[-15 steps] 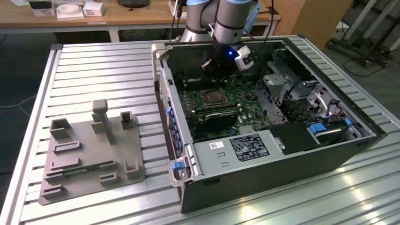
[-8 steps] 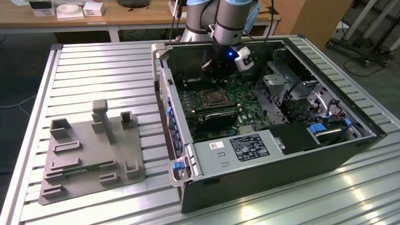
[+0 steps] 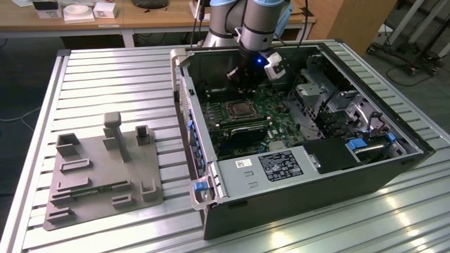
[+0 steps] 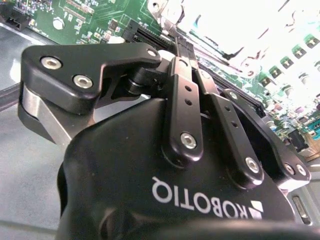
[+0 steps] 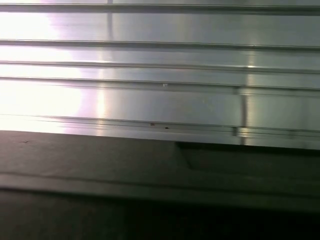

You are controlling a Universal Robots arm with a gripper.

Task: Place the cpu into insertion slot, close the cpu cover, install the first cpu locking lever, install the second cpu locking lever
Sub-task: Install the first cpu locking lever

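The gripper [image 3: 243, 84] is hovering above the insertion slot [image 3: 241, 110]; its fingers look pressed together, wanting a square, gentle descent.

In the second wrist view glare washes out the insertion slot [image 4: 235, 30], hiding its contents.

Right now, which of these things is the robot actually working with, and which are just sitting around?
In the job:
- pincer
- insertion slot
- computer case

Lying about:
- grey fixture block
- slatted metal table
- white boxes on the far desk
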